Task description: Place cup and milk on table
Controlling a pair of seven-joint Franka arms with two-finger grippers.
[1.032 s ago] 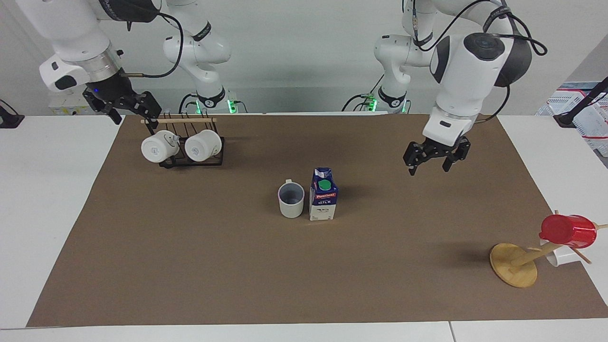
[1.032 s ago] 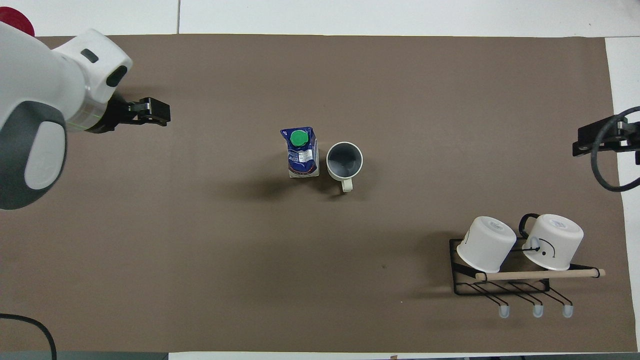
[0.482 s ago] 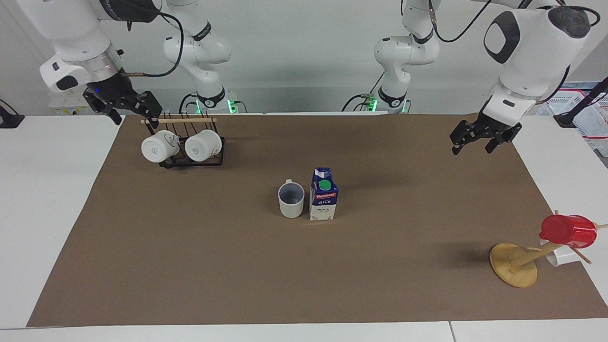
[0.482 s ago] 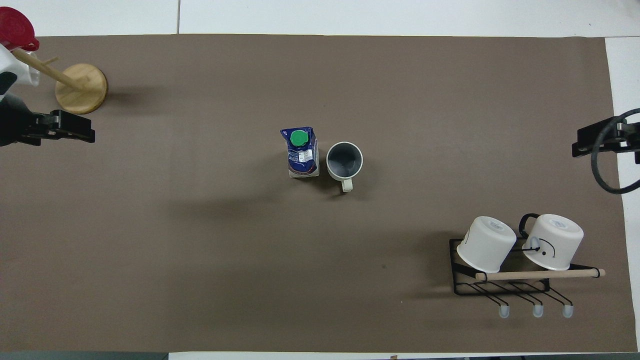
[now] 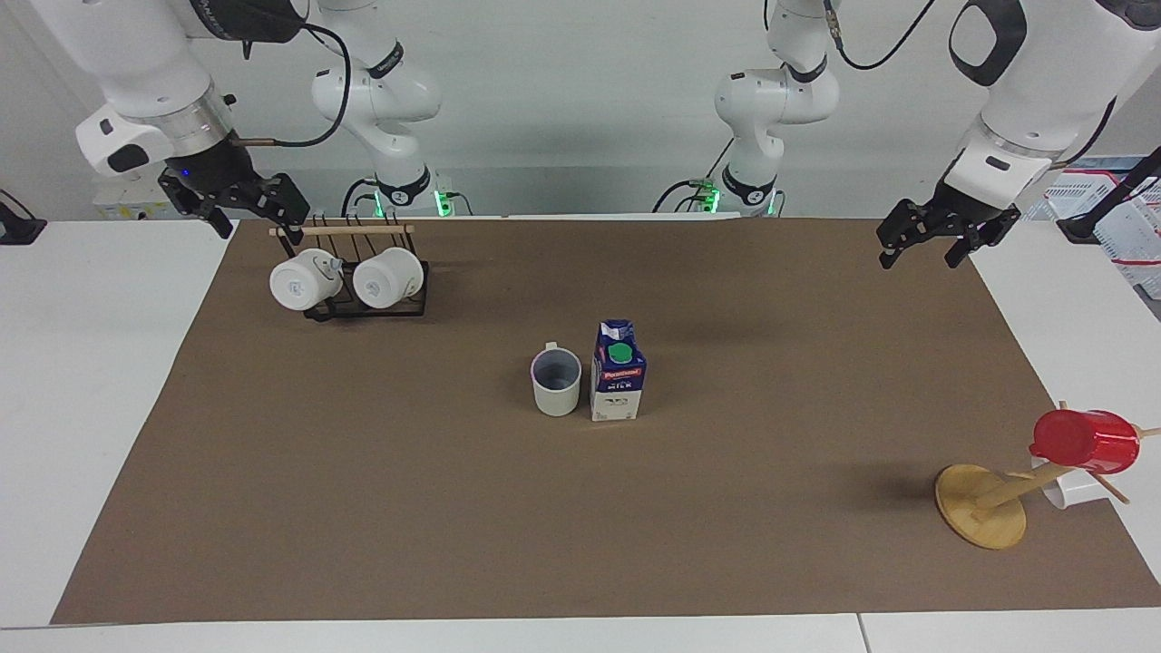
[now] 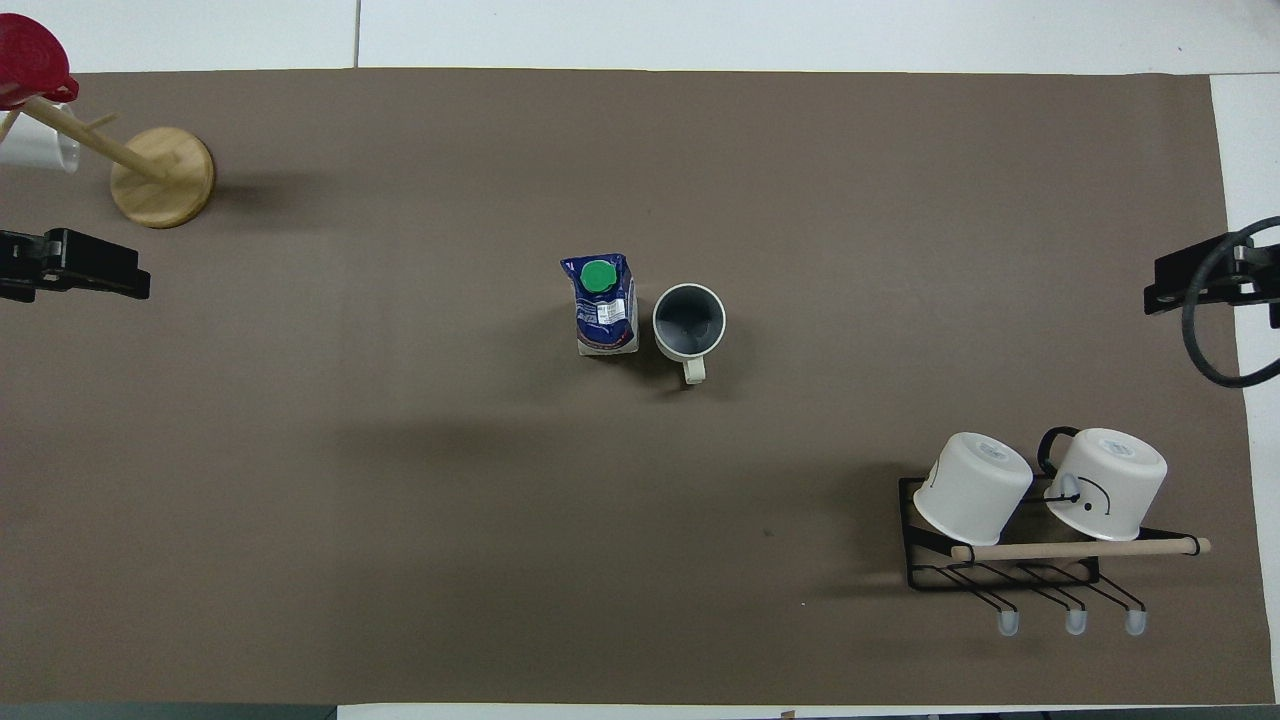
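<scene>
Black fingers of the left gripper hang spread apart with nothing between them, up in the air over the mat's edge near the corner of the table at the left arm's end, on the robots' side. A second ago this gripper was somewhat farther in over the mat, still well away from the milk; it has since swung outward and upward toward that corner, which reads as a withdrawal after letting go. The right gripper has not shifted across the pictures: it waits over the mat's corner at the right arm's end, just above the black wire rack that carries two white mugs, and its fingers are parted. At the centre of the mat, well away from every table edge, the milk stands upright with its green cap on top, and the cup stands upright just beside it toward the right arm's end, mouth up, its handle turned toward the robots; neither has moved during the retreat. Toward the corner at the left arm's end farthest from the robots, a wooden stand bears a red cup, untouched. With both things resting on the table and free of any grip, the task looks finished.
</scene>
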